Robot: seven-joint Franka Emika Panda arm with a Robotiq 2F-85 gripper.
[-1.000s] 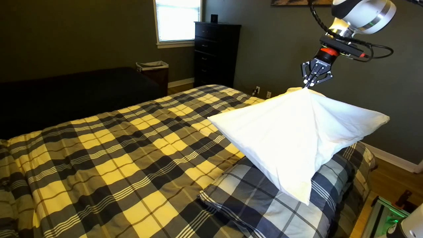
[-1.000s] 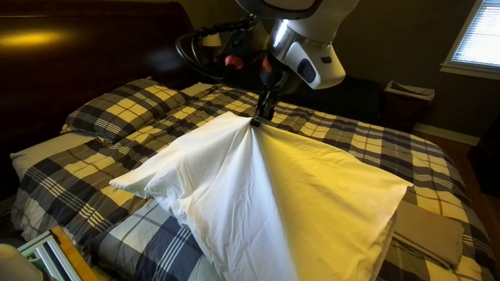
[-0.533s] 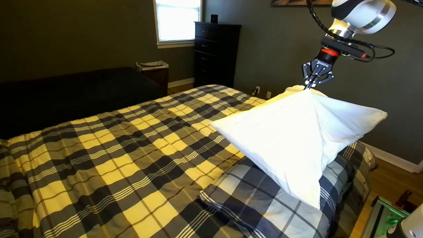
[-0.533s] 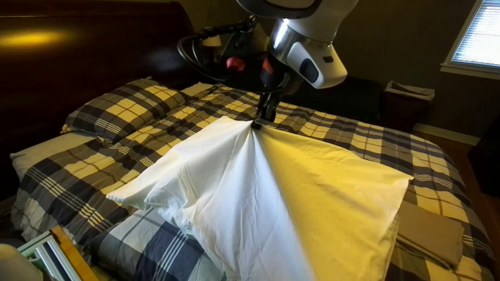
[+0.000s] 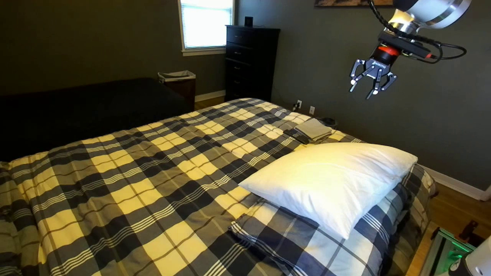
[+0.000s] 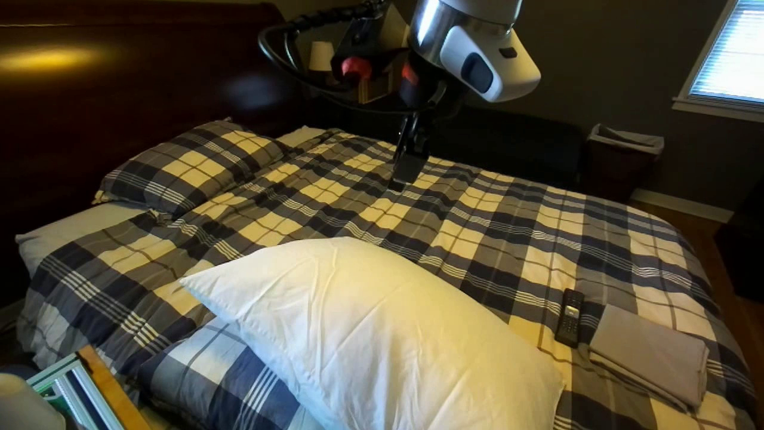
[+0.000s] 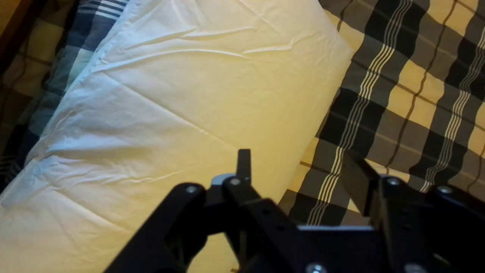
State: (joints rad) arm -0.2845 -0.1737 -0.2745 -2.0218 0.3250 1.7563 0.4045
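My gripper hangs in the air above the bed, its two fingers spread and nothing between them. Below it lies a white pillow, seen in both exterior views. The pillow rests across a plaid pillow near the bed's edge, covering much of it. In the wrist view, the white pillow fills the left and middle, and one finger shows against it. The other finger stands over the plaid bedspread. A gap separates the fingertips from the pillow in an exterior view.
A black remote and a folded grey-brown cloth lie on the bed beyond the white pillow. Another plaid pillow sits by the dark headboard. A metal-and-wood frame stands beside the bed.
The gripper has opened and let go of the white pillow, which dropped flatter onto the plaid one. The arm has risen slightly. The remote has come into sight.
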